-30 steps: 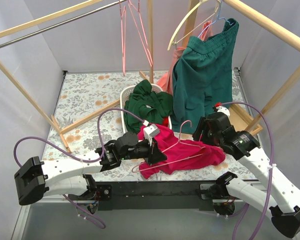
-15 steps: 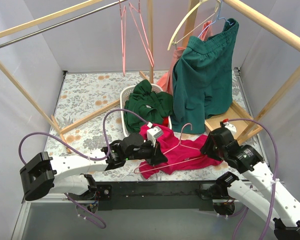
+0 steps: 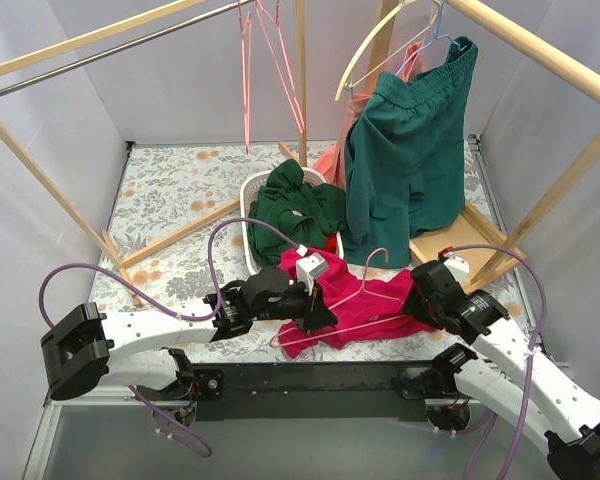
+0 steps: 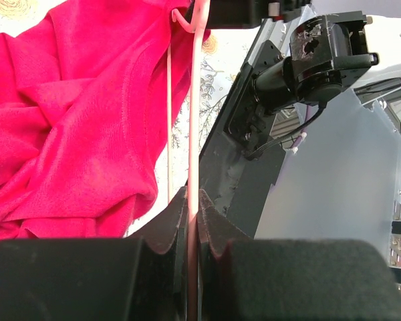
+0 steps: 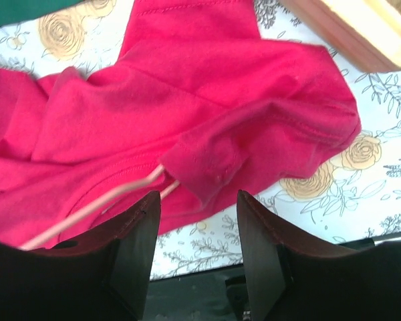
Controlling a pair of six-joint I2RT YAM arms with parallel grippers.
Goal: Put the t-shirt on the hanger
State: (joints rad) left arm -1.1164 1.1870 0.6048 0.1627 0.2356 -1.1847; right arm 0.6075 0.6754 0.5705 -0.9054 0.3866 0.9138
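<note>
Crimson t-shirt [image 5: 207,100] crumpled just in front of the white basket [image 3: 252,190]. Pale-pink hanger [image 4: 199,100] on it, wire pinched tight by left gripper [image 4: 192,221]. Right gripper [image 5: 194,214] jaws apart, holding nothing, above the folded sleeve edge.

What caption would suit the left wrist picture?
Left gripper pinching the pale-pink hanger by its wire, beside the crumpled crimson t-shirt.

The left gripper [image 4: 192,217] is clamped on a bar of the pale-pink hanger [image 4: 195,120], which runs straight up the view. A thinner wire of the hanger lies just left of the bar, over the edge of the rumpled crimson t-shirt [image 4: 73,120]. Flowered tabletop [image 4: 212,80] shows beside them, with a black robot joint [image 4: 311,60] to the right.
</note>
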